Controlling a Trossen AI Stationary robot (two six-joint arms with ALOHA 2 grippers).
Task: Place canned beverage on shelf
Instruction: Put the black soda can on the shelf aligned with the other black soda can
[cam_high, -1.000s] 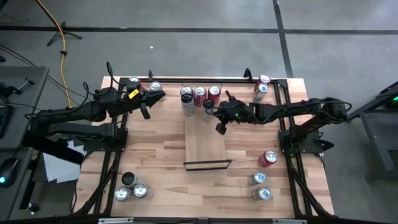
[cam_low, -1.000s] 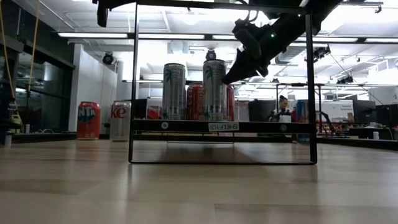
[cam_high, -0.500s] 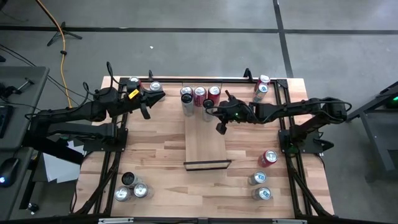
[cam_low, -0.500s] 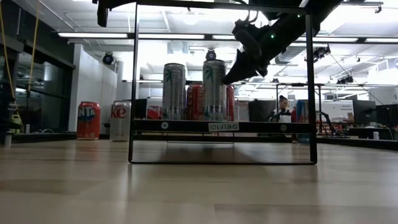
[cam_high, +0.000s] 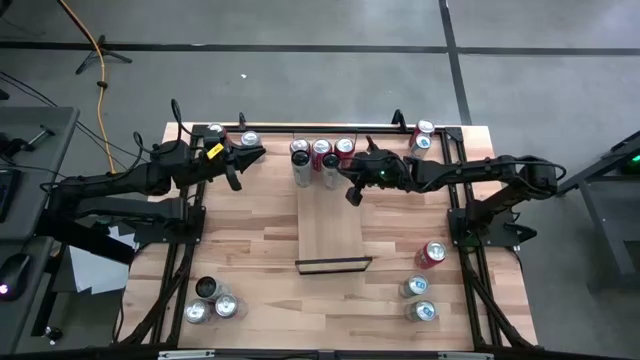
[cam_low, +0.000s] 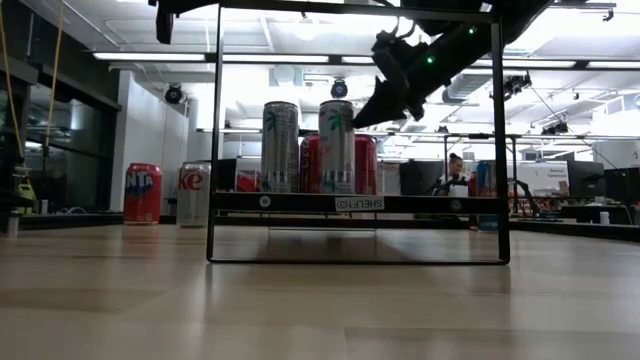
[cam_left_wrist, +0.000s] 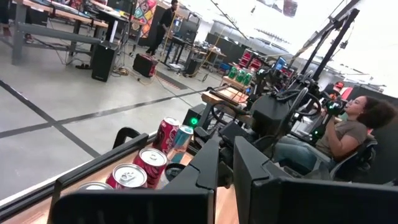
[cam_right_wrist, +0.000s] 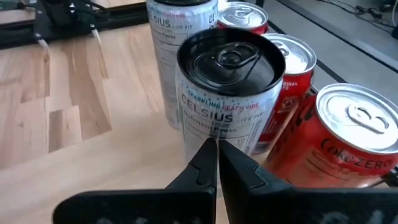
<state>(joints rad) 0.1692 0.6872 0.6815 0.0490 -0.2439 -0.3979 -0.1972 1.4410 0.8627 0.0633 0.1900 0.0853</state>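
Fingers of right gripper pressing together w/ nothing between, hovering over far end of shelf, tips just short of tall Celsius can. Then, largest first: striped tabletop carrying everything; shelf lying mid-table, black rail at near end; left arm waiting at far-left corner, left gripper clenched on nothing, beside two cans. Celsius can standing upright on shelf's far end w/ a second tall can and three red cans crowding next to it. Other cans sitting apart: two at far-right corner, three near-right, three near-left.
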